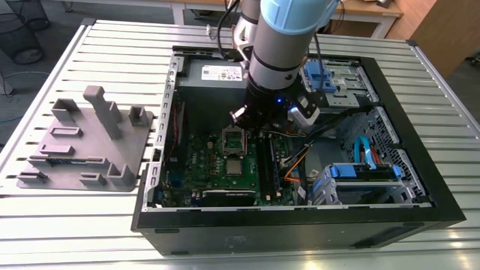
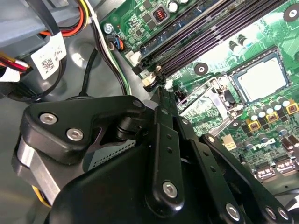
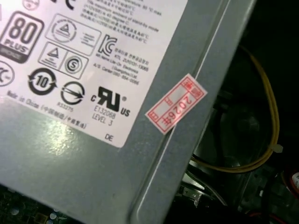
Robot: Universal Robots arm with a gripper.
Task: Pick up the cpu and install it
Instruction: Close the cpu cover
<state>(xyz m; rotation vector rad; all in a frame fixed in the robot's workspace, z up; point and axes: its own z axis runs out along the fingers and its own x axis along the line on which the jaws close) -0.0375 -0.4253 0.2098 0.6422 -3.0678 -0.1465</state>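
Silver cpu sits inside the socket rim, apart from the gripper (spread or pressed, cannot tell).

On my first wrist feed I see a grey sheet-metal box carrying a white rectangular printed label. A small red-and-white paper sticker lies tilted just beside the label, at its four o'clock. At the sticker's three o'clock, past the box's folded edge, a thin yellow wire loops through a dark recess, and a sliver of green circuit board shows at the label's seven o'clock.

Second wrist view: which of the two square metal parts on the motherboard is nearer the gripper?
The hollow socket frame, right by the gripper; the cpu, with its solid silver top, lies farther off.
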